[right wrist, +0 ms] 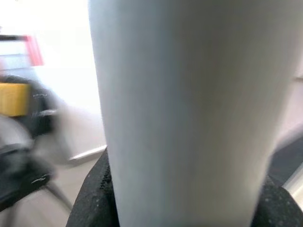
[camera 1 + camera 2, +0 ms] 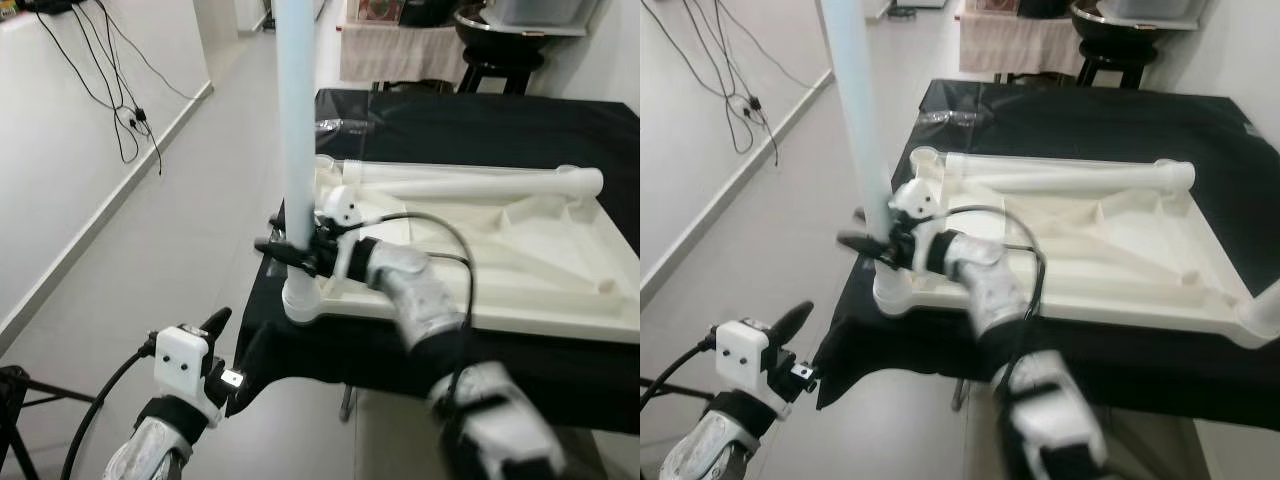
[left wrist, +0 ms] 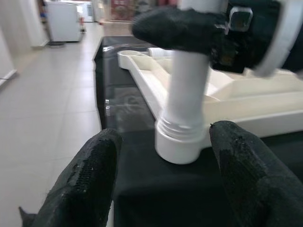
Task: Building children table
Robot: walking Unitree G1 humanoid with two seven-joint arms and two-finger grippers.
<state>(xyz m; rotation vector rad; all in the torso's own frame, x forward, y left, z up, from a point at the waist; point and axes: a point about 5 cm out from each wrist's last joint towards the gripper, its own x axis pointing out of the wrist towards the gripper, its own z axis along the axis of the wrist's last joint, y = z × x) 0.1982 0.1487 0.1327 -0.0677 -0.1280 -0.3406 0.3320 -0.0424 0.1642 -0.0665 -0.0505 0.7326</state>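
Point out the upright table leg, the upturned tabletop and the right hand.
Leg (image 2: 296, 130), left eye view, on its bare shaft above the grip.
Tabletop (image 2: 520, 310), left eye view, on its near rim.
Right hand (image 2: 292, 250), left eye view, between its fingertips, shut on the leg.

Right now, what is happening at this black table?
The robot is assembling a white children table. The tabletop lies upside down on the black table. The right gripper grips an upright white leg standing in the near-left corner socket. The left gripper waits open, below that corner. Another leg lies across the tabletop.
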